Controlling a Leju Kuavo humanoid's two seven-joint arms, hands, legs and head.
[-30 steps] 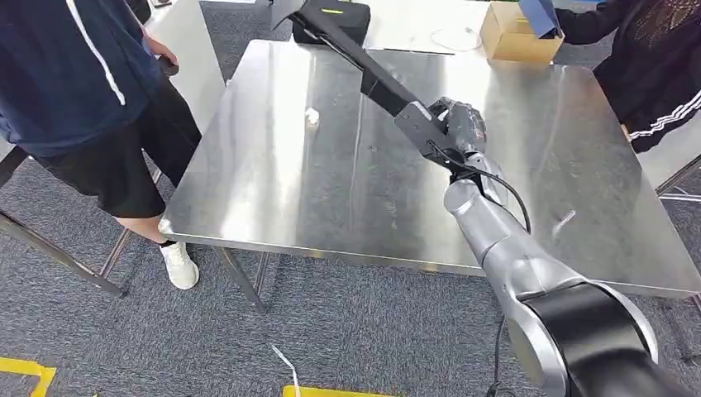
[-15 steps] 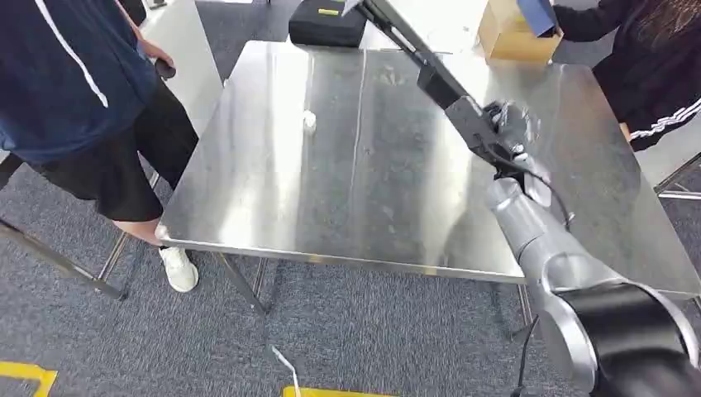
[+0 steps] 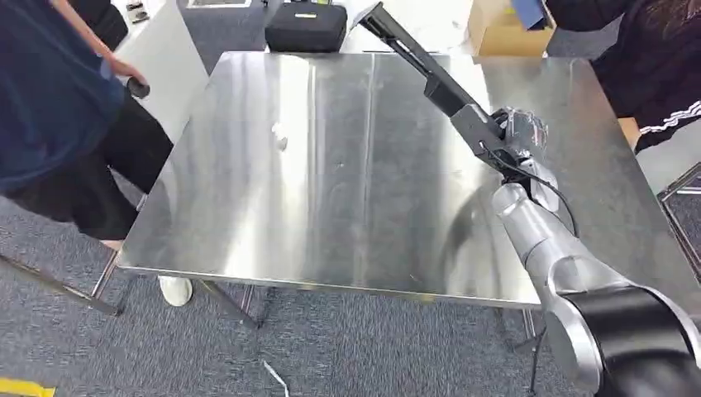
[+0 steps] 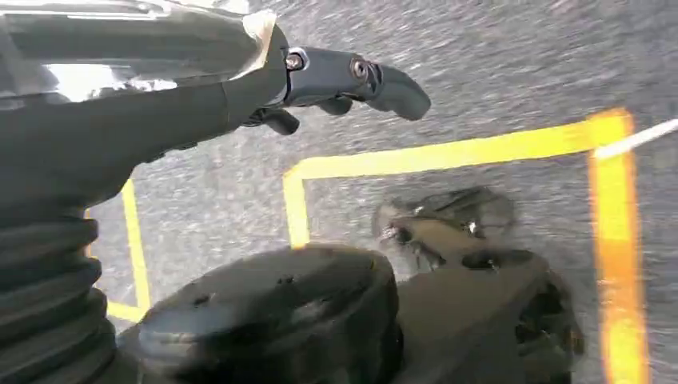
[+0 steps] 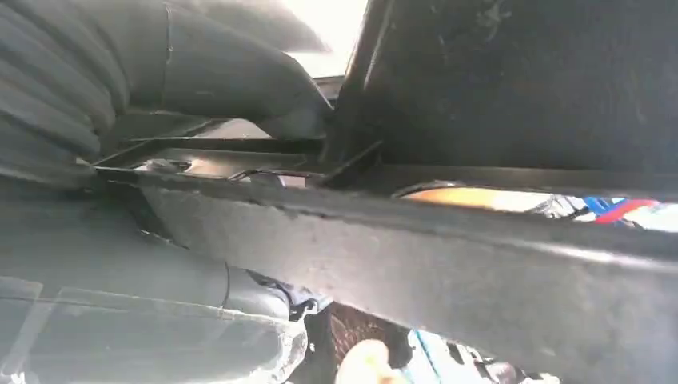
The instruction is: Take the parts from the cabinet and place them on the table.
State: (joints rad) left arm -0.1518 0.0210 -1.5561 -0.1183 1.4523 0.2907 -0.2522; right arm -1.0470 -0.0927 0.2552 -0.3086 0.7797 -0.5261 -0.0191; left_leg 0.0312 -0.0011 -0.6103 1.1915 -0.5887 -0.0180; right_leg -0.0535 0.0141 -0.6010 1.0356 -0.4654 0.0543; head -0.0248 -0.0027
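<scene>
Steel, bare and glaring, makes up the table [image 3: 331,174], and the long black part [image 3: 430,70] is carried above it, slanting up and away from the right hand [image 3: 517,136] toward the far edge. The right hand grips the part at its near end; in the right wrist view the thumb [image 5: 240,80] presses against the dark bar [image 5: 448,240], which crosses close to the lens. The left hand [image 4: 320,76] hangs over the carpet and yellow floor tape with its fingers apart and nothing in them.

The chief risk is leverage. The part is held at one end only, so its weight works against the grip, and it could twist in the fingers or slip out if the arm swings or stops sharply. The far tip reaches out near the black case [image 3: 306,26] and the cardboard box [image 3: 504,29] beyond the table, and a person in a dark sleeve [image 3: 653,74] stands close on the right; a wide sweep could strike any of them. How fully the fingers wrap the bar is hard to tell, as the head view blurs the hand. Lowering it tip-first could make it bounce or skid on the slick steel. A small white scrap [image 3: 281,136] lies well apart to the left.
</scene>
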